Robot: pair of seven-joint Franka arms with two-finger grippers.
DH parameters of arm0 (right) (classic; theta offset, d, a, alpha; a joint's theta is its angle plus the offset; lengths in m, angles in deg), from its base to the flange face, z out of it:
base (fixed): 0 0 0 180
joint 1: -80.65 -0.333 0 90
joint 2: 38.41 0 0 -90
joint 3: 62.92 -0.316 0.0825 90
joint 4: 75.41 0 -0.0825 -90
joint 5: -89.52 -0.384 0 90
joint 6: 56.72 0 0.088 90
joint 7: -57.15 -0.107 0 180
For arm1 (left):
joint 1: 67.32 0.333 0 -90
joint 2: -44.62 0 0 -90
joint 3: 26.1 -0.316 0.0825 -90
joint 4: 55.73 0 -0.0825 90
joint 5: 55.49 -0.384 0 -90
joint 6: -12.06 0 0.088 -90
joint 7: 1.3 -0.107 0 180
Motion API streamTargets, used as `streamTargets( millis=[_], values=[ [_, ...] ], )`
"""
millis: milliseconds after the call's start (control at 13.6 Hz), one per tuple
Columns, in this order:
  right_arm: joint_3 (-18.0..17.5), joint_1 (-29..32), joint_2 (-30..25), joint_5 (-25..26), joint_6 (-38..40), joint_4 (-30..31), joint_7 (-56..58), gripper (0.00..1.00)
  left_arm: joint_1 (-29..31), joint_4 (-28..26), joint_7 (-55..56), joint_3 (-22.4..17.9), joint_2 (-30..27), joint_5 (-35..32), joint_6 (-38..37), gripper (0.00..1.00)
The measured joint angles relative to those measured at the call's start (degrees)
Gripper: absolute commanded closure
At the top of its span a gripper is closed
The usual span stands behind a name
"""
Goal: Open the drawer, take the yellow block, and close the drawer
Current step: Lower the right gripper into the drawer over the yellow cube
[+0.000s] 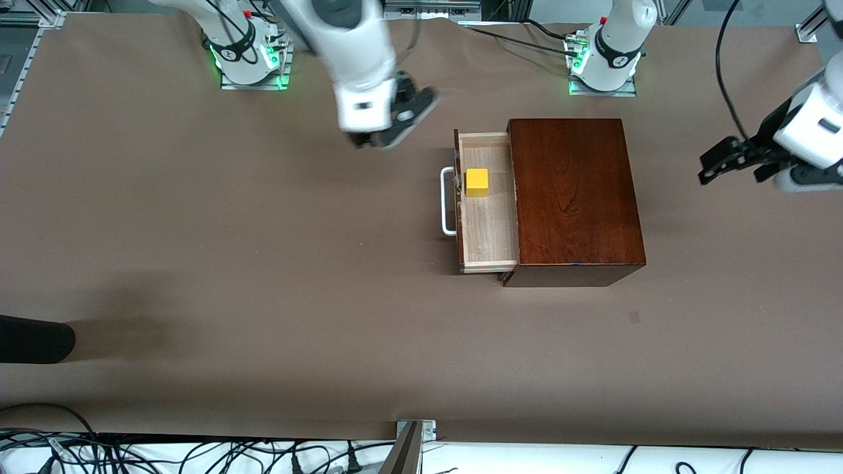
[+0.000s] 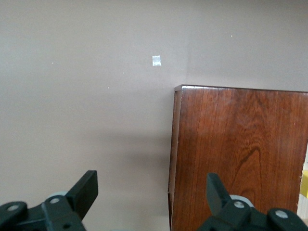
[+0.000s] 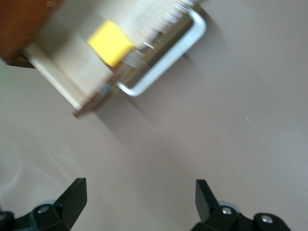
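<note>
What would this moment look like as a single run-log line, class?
drawer: open | block: in drawer | right gripper: open, over table beside handle | left gripper: open, waiting past box

Lighting is even, bright and overhead. The surface carries soft shadows: a broad one at its 8 o'clock corner, a narrow one along the wooden box. Gloss sheens on the box top. The right arm's claw is motion-smeared in the front view. The right wrist view is blurred throughout; the yellow block and handle smear. The left wrist view is sharp.
</note>
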Motion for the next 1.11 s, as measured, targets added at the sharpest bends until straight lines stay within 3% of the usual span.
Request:
streamTargets(
  millis=[221, 516, 885, 1106],
  values=[
    [0.01, -6.55, 8.13, 4.07, -2.37, -8.22, 3.38, 0.0, -0.74, -1.19, 0.24, 1.34, -1.64, 0.0, -0.55, 0.0],
    [0.23, -8.68, 20.08, 5.63, -7.95, -18.99, 16.83, 0.0, -0.68, -1.35, 0.23, 1.41, -1.51, 0.0, -0.6, 0.0],
    [0.34, -9.03, 23.81, 10.63, -10.23, -21.19, 27.46, 0.0, -0.64, -1.36, 0.23, 1.39, -1.51, 0.0, -0.72, 0.0],
    [0.42, -9.08, 25.1, 11.05, -10.79, -21.22, 30.77, 0.0, -0.57, -1.36, 0.22, 1.36, -1.51, 0.0, -0.79, 0.0]
  ],
)
